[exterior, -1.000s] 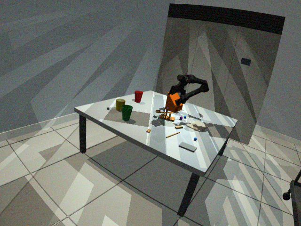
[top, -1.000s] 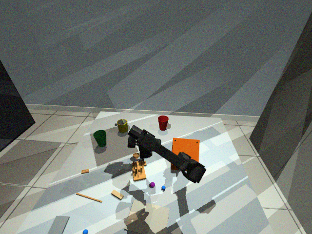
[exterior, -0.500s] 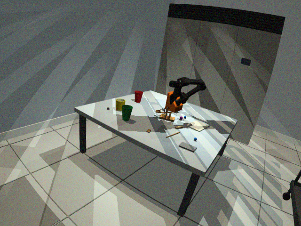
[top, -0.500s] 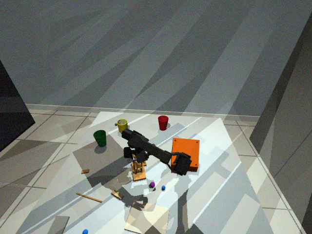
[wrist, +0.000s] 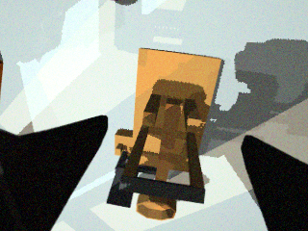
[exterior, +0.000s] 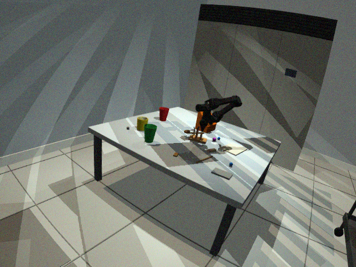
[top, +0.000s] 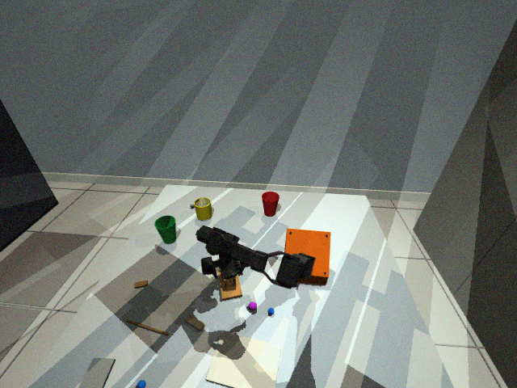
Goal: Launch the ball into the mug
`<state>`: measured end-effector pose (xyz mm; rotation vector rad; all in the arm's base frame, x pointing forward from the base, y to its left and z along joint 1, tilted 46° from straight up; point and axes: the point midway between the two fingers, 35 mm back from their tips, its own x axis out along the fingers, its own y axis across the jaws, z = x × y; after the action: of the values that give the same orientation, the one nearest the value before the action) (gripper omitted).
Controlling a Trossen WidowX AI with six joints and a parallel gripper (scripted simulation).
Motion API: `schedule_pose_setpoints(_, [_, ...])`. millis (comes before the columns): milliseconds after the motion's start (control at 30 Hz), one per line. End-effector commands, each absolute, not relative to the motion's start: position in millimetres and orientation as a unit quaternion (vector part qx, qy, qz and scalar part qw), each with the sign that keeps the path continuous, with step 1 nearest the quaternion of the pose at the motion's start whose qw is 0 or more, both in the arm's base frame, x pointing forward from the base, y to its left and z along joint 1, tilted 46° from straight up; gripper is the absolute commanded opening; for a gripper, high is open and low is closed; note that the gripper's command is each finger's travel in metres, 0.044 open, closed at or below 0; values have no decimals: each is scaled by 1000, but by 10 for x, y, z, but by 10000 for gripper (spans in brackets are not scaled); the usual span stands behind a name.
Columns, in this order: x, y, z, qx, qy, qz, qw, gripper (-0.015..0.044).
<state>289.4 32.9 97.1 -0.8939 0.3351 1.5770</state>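
Note:
The wooden catapult (top: 230,293) (exterior: 201,139) (wrist: 173,64) stands near the table's middle, its spoon cup (exterior: 187,131) (wrist: 156,210) showing no ball. My gripper (top: 219,269) (wrist: 174,132) is open and empty above the catapult; in the wrist view its fingers stand on either side of the frame. The yellow mug (top: 203,210) (exterior: 141,124) stands upright at the far left. A purple ball (top: 252,305) (exterior: 214,139) and a blue ball (top: 271,310) (exterior: 218,138) lie beside the catapult's near end. A small grey ball (top: 192,206) (exterior: 128,128) lies by the mug.
A green cup (top: 167,231) (exterior: 150,133) and a red cup (top: 270,204) (exterior: 163,114) flank the mug. An orange box (top: 308,250) stands right of the catapult. Wooden blocks (top: 140,284) (top: 195,322), a stick (top: 148,327), another blue ball (top: 141,383) (exterior: 231,164) and a grey slab (exterior: 222,173) lie nearer.

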Motion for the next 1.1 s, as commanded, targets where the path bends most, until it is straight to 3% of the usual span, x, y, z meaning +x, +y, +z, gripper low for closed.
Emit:
schedule_pose_setpoints(0, [2884,412,877,-380,145,683,607,440])
schedule_pose_setpoints(1067, [2888,771,542,-380,145,683,607,440])
